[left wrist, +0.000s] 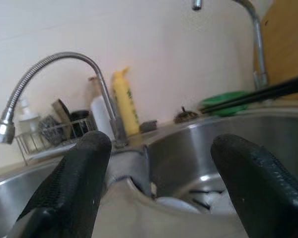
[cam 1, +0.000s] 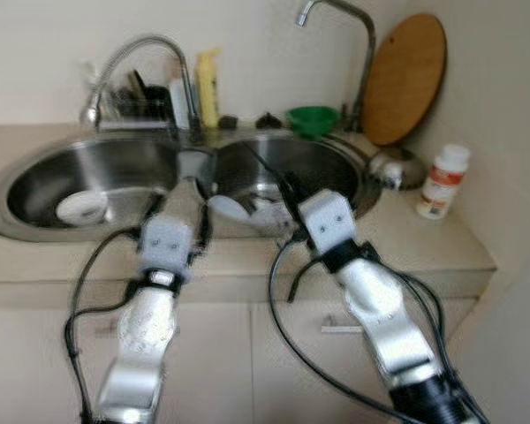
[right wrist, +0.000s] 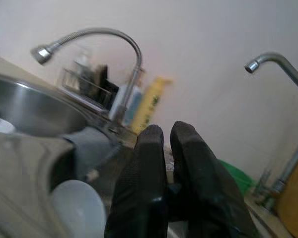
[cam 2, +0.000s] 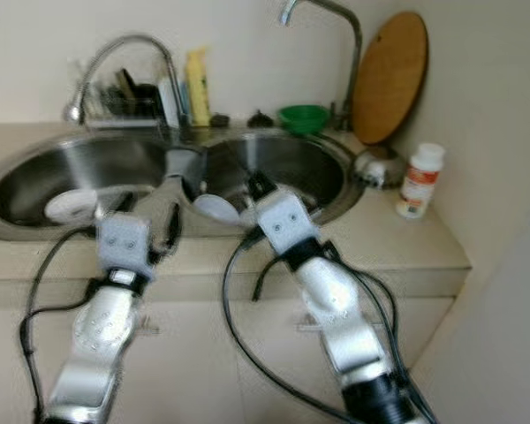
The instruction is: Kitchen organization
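A steel double sink [cam 1: 35,231] lies before me. Its left basin holds a white dish [cam 1: 81,208], and white bowls [cam 1: 230,209] lie in the right basin near the divider. My left gripper [left wrist: 161,144] hovers open over the divider between the basins, with nothing between its fingers. Reaching over the right basin above the bowls, my right gripper [right wrist: 166,130] is shut, its fingers closed on thin black sticks. One white bowl [right wrist: 79,206] lies just below it.
Two faucets [cam 1: 141,53] [cam 1: 344,18] rise behind the sink. A rack of utensils [cam 1: 137,102], a yellow bottle [cam 1: 208,87] and a green bowl [cam 1: 313,117] line the back. A wooden board [cam 1: 406,78] leans at right, beside a white pill bottle [cam 1: 443,182].
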